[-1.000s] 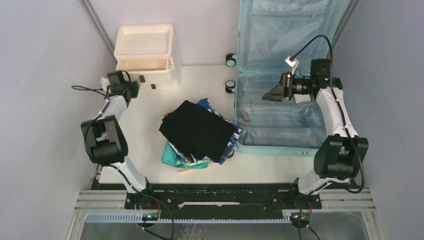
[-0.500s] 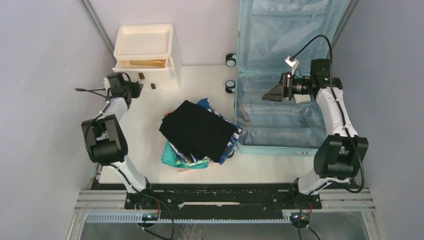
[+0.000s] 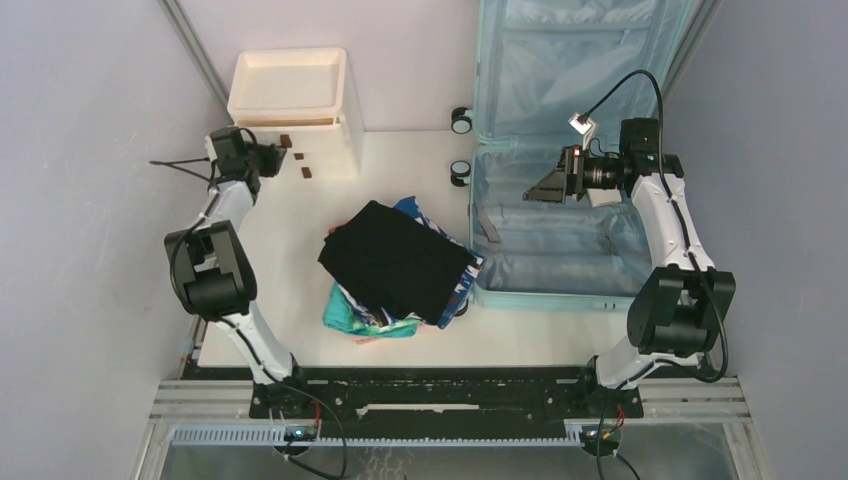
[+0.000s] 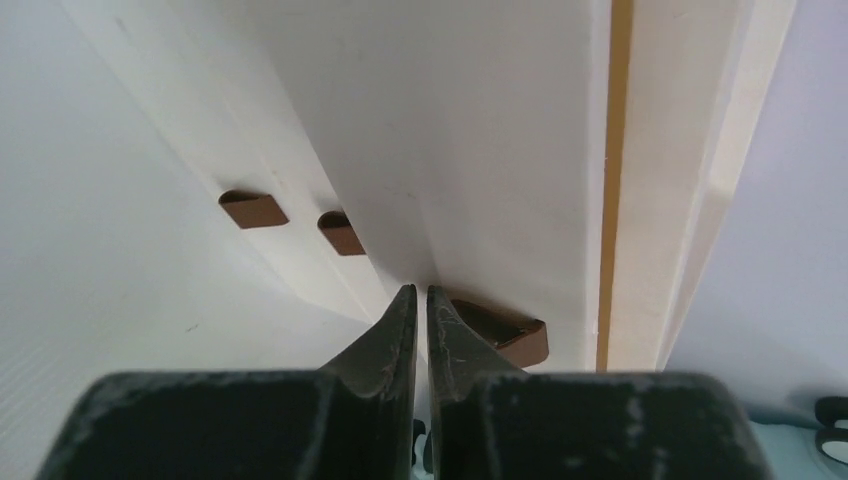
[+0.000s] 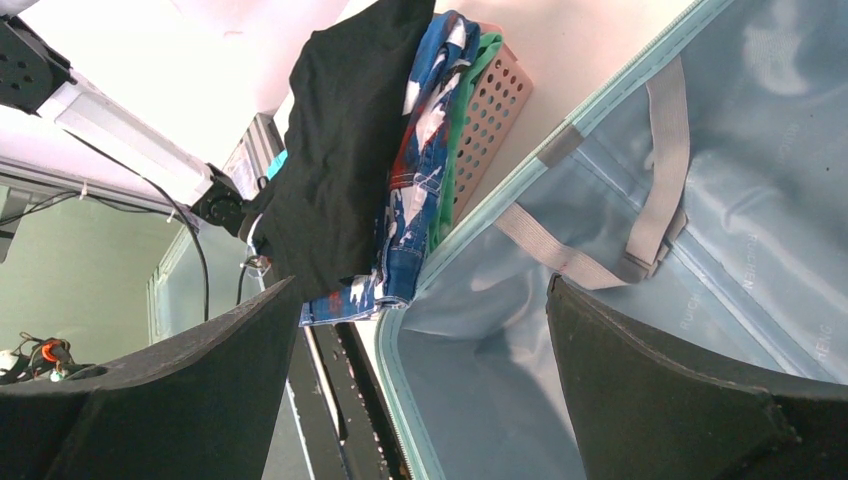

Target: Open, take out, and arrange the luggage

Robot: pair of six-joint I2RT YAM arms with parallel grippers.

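Luggage (image 3: 560, 250) lies open on the desk (image 3: 290, 260); neither arm holds anything.
The left fingers (image 4: 392, 345) are almost closed, with a thin slit between them, and grip nothing. Their tips are close to the white drawer box (image 4: 480, 150), with a brown handle (image 4: 505, 335) just to their right. The right fingers (image 5: 680, 400) are spread wide and empty, directly over the luggage lining, with the clothes pile (image 5: 350, 150) beyond its rim.

Two slim robot arms, the left arm (image 3: 215, 275) and the right arm (image 3: 668, 228), have white links joined by bulky black motor housings. Black cables (image 3: 640, 73) trail from each wrist. The left claw (image 4: 421, 295) and the right claw (image 5: 420, 290) have matte black, wedge-shaped fingers, faintly scuffed.
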